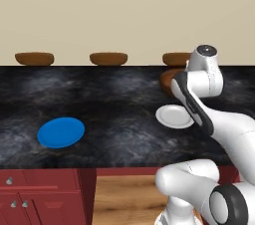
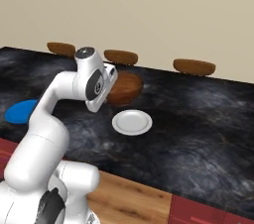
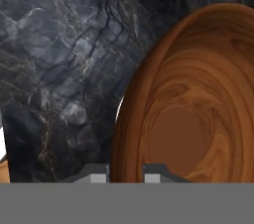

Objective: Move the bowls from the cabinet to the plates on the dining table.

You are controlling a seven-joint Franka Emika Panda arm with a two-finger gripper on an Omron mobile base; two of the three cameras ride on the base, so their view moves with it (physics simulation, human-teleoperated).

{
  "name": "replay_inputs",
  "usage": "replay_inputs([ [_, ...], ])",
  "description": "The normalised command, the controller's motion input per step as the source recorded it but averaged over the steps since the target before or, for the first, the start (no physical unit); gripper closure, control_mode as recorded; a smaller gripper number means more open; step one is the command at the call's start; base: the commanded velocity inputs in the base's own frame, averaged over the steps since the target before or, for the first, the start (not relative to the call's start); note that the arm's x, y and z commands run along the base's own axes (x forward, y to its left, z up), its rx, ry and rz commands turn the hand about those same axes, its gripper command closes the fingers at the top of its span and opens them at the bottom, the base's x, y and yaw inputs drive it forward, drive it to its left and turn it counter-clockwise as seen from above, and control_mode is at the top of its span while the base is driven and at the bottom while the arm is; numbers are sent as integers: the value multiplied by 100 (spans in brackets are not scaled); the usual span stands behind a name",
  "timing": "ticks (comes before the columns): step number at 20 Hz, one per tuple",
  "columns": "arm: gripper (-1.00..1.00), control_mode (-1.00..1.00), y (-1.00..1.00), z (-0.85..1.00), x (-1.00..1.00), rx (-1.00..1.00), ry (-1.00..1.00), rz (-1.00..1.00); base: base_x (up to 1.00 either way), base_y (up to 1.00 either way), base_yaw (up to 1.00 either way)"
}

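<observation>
the brown wooden bowl (image 2: 125, 88) hangs above the dining table (image 2: 208, 134), its rim pinched by the gripper (image 3: 125, 171), one finger inside and one outside. the white plate (image 2: 132, 122) lies just at its 5 o'clock in the right base view. best to bring it level over that plate before lowering. bare stone surrounds the plate; the blue plate (image 1: 61, 132) sits well apart, at 9 o'clock in the left base view.
</observation>
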Motion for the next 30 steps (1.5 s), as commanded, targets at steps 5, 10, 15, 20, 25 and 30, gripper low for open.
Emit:
replay_inputs([
  [5, 100, -100, -9, -28, 23, 0, 3, 0, 0, 0, 0],
  [10, 100, -100, -9, -30, 21, 0, 3, 0, 0, 0, 0],
  [15, 100, -100, -9, -32, 22, 0, 1, 0, 0, 0, 0],
  [20, 100, -100, -5, -34, 23, 0, 0, 0, 0, 0, 0],
  [25, 100, -100, -6, -30, 22, 0, 0, 0, 0, 0, 0],
  [30, 100, -100, -7, -28, 21, 0, 0, 0, 0, 0, 0],
])
